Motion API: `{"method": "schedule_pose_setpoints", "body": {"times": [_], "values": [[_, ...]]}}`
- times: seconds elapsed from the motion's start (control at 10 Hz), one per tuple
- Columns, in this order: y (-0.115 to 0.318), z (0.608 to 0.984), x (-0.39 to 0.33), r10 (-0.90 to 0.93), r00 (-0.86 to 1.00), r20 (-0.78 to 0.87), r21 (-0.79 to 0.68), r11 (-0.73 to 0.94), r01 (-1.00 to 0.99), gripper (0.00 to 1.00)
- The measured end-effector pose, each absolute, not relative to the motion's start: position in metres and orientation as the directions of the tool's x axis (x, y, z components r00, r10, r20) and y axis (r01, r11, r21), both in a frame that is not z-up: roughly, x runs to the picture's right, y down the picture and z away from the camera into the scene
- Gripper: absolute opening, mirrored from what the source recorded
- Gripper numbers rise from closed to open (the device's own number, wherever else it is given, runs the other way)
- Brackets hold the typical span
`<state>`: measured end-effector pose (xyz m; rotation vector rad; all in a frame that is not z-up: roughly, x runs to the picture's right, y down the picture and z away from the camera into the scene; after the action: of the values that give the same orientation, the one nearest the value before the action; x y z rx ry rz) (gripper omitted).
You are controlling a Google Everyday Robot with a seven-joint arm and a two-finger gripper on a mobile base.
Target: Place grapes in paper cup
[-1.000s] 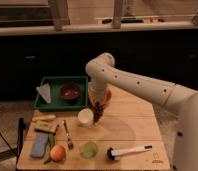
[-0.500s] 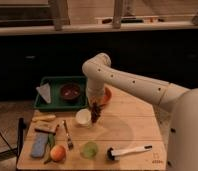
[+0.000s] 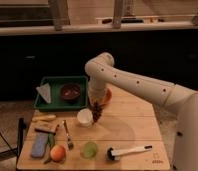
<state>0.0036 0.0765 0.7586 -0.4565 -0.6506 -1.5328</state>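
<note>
Broadly: pale slatted wooden table (image 3: 132, 135), flat and rectangular. Over it, smooth white tubular robot arm (image 3: 137, 86), bent down at the elbow. At back left, shallow green plastic rectangular tray (image 3: 56, 84). Near the table's middle, small plain white paper cup (image 3: 84, 118), round-rimmed, upright. Just right of its rim, gripper (image 3: 96, 109), pinched shut around the small dark reddish-purple knobbly bunch of grapes (image 3: 97, 116), hanging beside the cup, not inside.

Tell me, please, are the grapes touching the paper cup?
Cannot tell: the camera view shows the grapes, under the gripper, beside the paper cup, neither gap nor contact plain.
</note>
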Motion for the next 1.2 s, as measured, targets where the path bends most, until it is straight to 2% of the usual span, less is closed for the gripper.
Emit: {"method": "schedule_pose_setpoints", "body": {"times": [0.6, 1.2], "values": [[0.053, 0.728, 0.003, -0.753, -0.137, 0.644, 0.151, -0.050, 0.987, 0.01], [0.027, 0.689, 0.008, -0.761, -0.169, 0.626, 0.111, -0.127, 0.986, 0.01]]}}
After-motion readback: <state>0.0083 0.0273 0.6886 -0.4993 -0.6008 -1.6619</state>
